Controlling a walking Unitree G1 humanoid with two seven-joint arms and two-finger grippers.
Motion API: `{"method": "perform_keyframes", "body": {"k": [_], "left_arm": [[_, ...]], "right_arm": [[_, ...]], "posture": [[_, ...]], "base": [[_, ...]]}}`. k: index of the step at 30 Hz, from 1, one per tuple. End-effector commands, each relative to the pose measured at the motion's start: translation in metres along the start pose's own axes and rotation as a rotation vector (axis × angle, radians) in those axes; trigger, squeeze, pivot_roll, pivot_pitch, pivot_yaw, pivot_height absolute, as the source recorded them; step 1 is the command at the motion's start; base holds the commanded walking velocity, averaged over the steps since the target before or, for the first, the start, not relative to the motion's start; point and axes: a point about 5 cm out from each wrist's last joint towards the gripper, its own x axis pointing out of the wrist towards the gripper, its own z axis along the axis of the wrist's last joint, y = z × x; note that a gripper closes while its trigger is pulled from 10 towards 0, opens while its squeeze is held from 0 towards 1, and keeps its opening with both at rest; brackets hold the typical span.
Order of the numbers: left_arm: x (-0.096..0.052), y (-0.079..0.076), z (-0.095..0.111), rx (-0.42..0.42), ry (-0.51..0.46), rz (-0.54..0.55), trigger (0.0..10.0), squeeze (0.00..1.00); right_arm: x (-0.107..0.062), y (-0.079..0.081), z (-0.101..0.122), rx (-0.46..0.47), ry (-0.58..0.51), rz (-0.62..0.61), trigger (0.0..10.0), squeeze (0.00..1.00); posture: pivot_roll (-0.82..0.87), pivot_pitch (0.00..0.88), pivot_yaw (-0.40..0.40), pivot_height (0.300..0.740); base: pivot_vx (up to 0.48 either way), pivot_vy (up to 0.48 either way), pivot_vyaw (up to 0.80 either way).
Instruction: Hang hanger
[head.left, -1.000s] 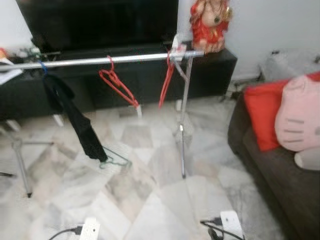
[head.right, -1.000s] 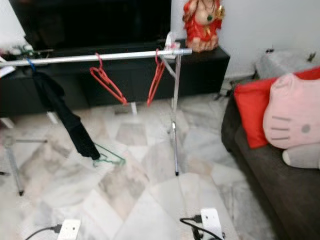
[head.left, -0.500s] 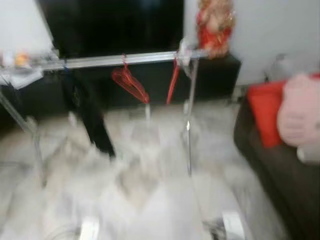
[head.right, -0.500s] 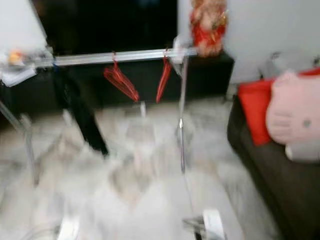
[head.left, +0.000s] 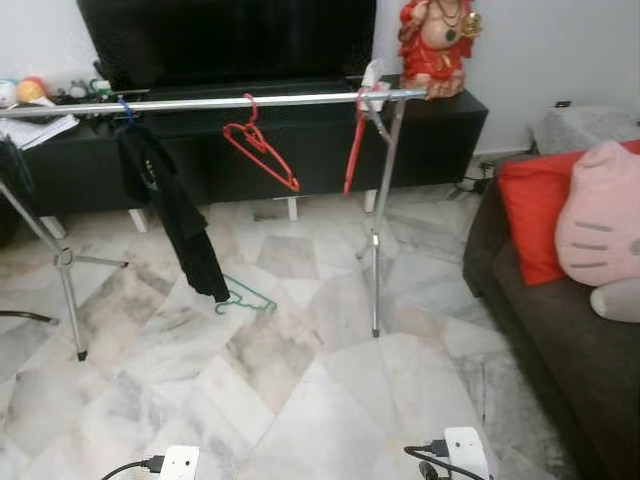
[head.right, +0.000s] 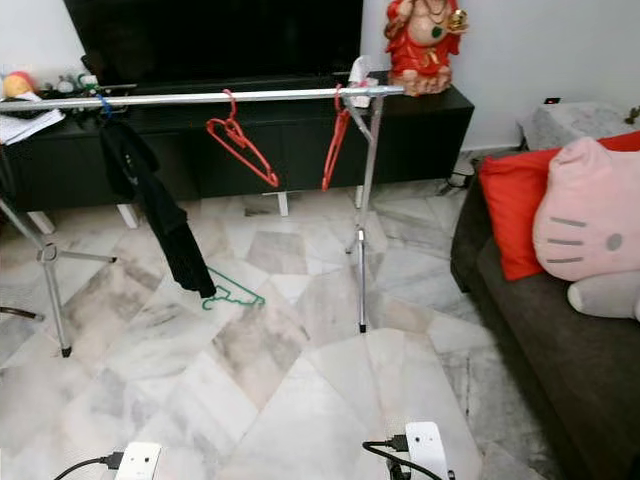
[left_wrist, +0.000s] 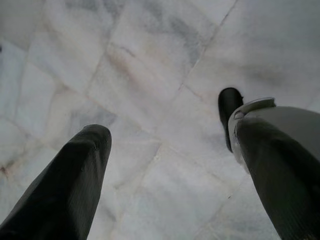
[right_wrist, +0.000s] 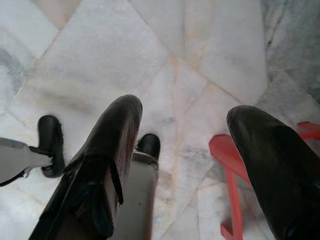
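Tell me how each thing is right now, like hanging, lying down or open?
Rail: level on its stand.
Red hangers: hooked on the rail.
Black garment: hanging from the rail.
Green hanger: lying on the floor.
Left gripper: open, holding nothing.
Right gripper: open above the floor.

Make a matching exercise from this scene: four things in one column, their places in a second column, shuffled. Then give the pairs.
Things:
1. green hanger
2. black garment
3. red figurine
4. red cushion

Places:
A. on the sofa
B. lying on the floor
C. on the black cabinet
D. hanging from the rail

Pairs: 1-B, 2-D, 3-C, 4-A
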Motion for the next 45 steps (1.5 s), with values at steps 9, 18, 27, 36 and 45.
{"method": "perform_keyframes", "body": {"k": [9,18,27,36,45], "left_arm": [[-0.0002,0.001,-0.0034,0.016,0.016,-0.005,10.0,0.0],[-0.0004,0.0002,-0.0038,0.044,0.012,-0.017,10.0,0.0],[-0.0007,-0.0013,-0.0043,0.1,0.007,-0.023,10.0,0.0],[-0.0008,-0.0041,-0.0034,0.109,0.0,-0.03,10.0,0.0],[-0.0009,-0.0022,-0.0052,0.113,0.004,-0.038,10.0,0.0]], "right_arm": [[-0.0001,0.001,-0.0029,-0.013,0.027,0.007,10.0,0.0],[0.0,0.0017,-0.0033,-0.017,0.031,0.012,10.0,0.0],[-0.0001,0.0014,-0.0038,-0.011,0.033,-0.001,10.0,0.0],[0.0,0.0016,-0.0039,-0.014,0.037,0.004,10.0,0.0],[0.0,0.0019,-0.0039,-0.015,0.04,0.007,10.0,0.0]], "posture": [[-0.07,0.011,0.001,0.74],[-0.07,0.0,0.005,0.74],[-0.07,0.002,0.005,0.74],[-0.07,0.01,0.005,0.74],[-0.07,0.018,0.006,0.74]], "base": [[0.0,0.102,-0.72],[0.0,0.0,-0.78],[0.0,-0.104,-0.78],[0.0,0.0,-0.78],[0.0,0.0,-0.78]]}}
